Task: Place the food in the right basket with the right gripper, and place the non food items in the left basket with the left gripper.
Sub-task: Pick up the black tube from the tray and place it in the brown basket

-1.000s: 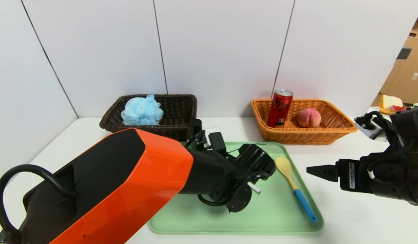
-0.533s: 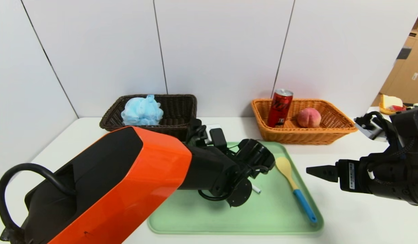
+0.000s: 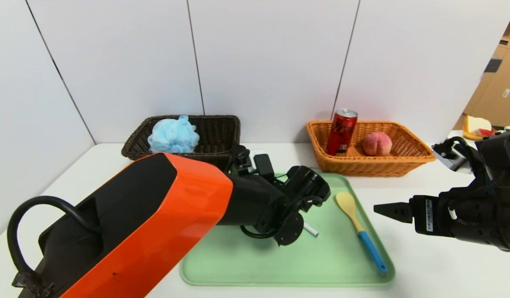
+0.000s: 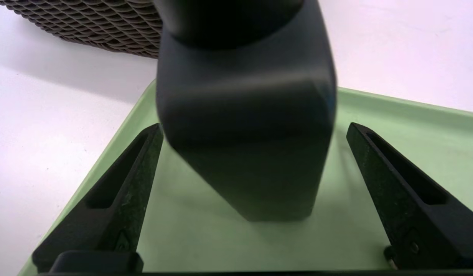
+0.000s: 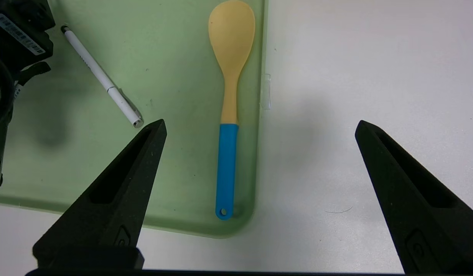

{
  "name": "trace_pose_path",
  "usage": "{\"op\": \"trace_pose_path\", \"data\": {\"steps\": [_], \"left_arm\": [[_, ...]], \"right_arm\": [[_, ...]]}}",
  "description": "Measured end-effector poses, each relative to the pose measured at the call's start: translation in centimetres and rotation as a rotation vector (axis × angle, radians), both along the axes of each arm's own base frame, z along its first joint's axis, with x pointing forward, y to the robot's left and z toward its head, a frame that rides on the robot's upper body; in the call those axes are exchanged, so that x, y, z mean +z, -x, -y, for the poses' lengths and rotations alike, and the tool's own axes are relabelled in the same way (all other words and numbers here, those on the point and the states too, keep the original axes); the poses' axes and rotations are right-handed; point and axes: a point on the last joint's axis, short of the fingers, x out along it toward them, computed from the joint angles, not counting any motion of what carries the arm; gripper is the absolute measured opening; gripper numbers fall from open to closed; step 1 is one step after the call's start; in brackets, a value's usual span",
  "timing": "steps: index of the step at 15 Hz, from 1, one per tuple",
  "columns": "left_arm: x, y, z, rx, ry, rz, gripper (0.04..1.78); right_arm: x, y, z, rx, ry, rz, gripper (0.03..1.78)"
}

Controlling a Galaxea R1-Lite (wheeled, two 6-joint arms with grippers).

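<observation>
Left gripper [image 4: 251,191] sits low over the green tray [image 3: 255,269], jaws spread wide, holding nothing. The dark bottle [image 4: 246,126] stands upright between the fingers [image 4: 121,191], long axis vertical, untouched on either side. Judgement: closing in place should catch it.

Left basket [image 3: 221,132] lies at 11 o'clock from that gripper, bath pouf [image 3: 173,135] inside.

Pen [image 5: 102,76] and spoon [image 5: 230,103] remain on the tray, spoon handle toward 6 o'clock.

Right gripper [image 5: 259,191] hovers at the tray's 3 o'clock edge, wide open, empty.

Soda can [image 3: 341,131] and peach [image 3: 377,143] are in the right basket [image 3: 408,159]; can lettering unreadable.
</observation>
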Motion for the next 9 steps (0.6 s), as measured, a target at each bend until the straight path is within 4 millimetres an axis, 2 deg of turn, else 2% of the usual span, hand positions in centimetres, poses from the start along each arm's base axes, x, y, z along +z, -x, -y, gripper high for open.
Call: {"op": "trace_pose_path", "data": {"steps": [9], "left_arm": [[-0.38,-0.23,0.10,-0.002,-0.017,-0.008,1.69]], "right_arm": [[-0.27,0.03,-0.02,0.002,0.003,-0.010,1.70]]}}
